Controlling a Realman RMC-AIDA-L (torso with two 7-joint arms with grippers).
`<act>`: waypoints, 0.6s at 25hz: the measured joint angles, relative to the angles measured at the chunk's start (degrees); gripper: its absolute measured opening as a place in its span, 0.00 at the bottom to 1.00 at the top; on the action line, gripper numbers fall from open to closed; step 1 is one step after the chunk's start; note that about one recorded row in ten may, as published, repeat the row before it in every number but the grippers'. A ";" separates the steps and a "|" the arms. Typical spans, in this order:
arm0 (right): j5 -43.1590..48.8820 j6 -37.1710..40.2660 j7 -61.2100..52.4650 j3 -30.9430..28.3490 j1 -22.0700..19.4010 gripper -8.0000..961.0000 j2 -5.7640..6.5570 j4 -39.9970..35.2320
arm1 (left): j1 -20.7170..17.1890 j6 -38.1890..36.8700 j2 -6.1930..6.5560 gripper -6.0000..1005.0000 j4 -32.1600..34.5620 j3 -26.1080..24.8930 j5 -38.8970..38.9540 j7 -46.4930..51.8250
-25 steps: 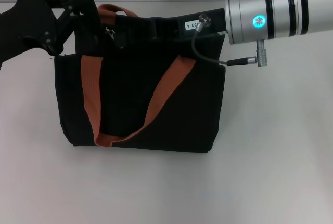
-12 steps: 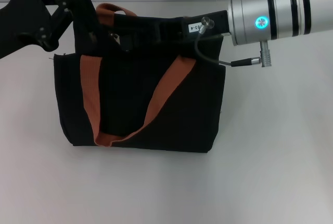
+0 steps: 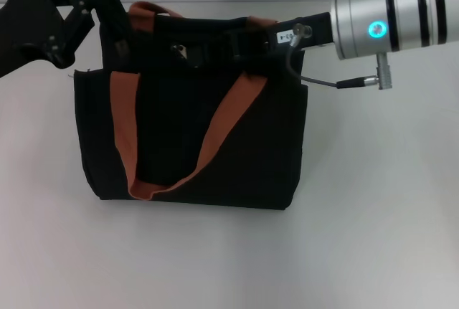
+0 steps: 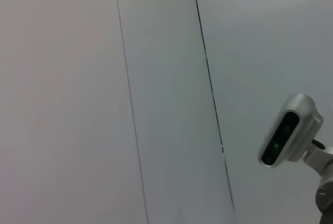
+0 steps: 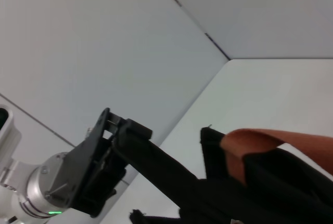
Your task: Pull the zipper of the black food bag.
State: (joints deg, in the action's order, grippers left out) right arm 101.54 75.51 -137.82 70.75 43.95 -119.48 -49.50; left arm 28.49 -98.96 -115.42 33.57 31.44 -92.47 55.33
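Note:
The black food bag stands upright on the white table, with rust-brown handles draped down its front. The zipper shows as a small silver tab on the bag's top line, left of centre. My right gripper reaches in from the right along the bag's top and is shut on the zipper. My left gripper is shut on the bag's top left corner. The right wrist view shows my left gripper reaching to the bag. The left wrist view shows none of the task's things.
The white table surrounds the bag. A grey cable hangs under my right wrist beside the bag's upper right corner. The left wrist view shows only a wall and my right arm's wrist camera.
My right arm has drawn back to the right and the silver zipper tab has slid right along the bag's top with it. My left gripper has stayed at the bag's left corner.

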 joint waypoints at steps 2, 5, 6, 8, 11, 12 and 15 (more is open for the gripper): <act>1.40 -0.04 -1.23 0.00 -1.54 0.06 0.04 -2.13 | -0.21 0.09 0.01 0.02 0.00 -0.41 0.10 -0.12; 2.55 -0.05 -2.27 0.00 -3.07 0.07 0.05 -4.43 | -0.34 0.09 0.03 0.02 -0.03 -0.70 0.10 -0.12; 3.07 -0.05 -2.80 0.01 -4.02 0.07 0.04 -5.85 | -0.37 0.09 0.04 0.02 -0.04 -0.83 0.10 -0.12; 3.89 0.02 -3.63 -0.12 -6.05 0.08 0.02 -8.50 | -0.43 0.12 0.08 0.02 -0.05 -1.09 0.10 -0.09; 4.35 0.28 -4.42 -0.46 -9.12 0.08 0.01 -12.03 | -0.51 0.19 0.10 0.02 -0.07 -1.21 0.10 -0.05; 4.49 0.46 -4.90 -0.54 -11.31 0.08 0.05 -14.27 | -0.53 0.32 0.12 0.02 -0.07 -1.22 0.10 0.07; 4.54 1.00 -5.12 -0.89 -13.20 0.09 0.06 -16.17 | -0.58 0.53 0.12 0.02 -0.09 -1.22 0.12 0.17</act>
State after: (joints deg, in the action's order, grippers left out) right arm 106.08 76.51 -142.94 69.86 30.76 -119.42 -65.67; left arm 27.92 -98.43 -115.30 33.49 30.21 -92.35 55.50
